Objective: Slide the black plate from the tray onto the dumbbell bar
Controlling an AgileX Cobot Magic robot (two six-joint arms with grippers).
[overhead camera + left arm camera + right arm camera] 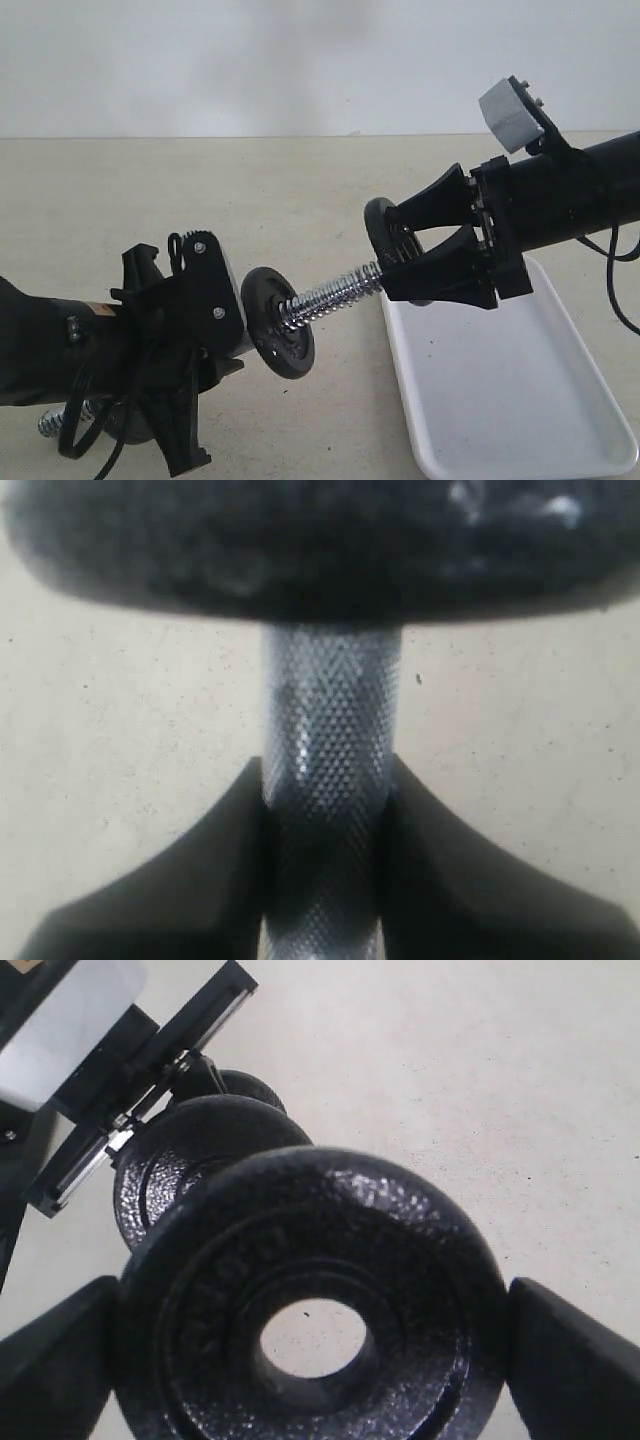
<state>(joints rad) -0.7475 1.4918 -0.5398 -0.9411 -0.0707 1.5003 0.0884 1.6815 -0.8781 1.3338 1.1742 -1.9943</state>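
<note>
My left gripper (232, 335) is shut on the knurled middle of the dumbbell bar (330, 720), as the left wrist view (328, 780) shows. One black plate (278, 322) sits on the bar just past those fingers, and the threaded chrome end (330, 295) points up and to the right. My right gripper (392, 250) is shut on the rim of a second black plate (320, 1300), held upright at the thread's tip. Bare table shows through that plate's hole (312, 1338). The white tray (520, 420) lies below the right arm.
The bar's other threaded end (52, 424) pokes out under the left arm at the lower left, with black cables hanging around it. Beige table (300, 190) stretches behind both arms to a pale wall. The tray's near corner almost reaches the frame edge.
</note>
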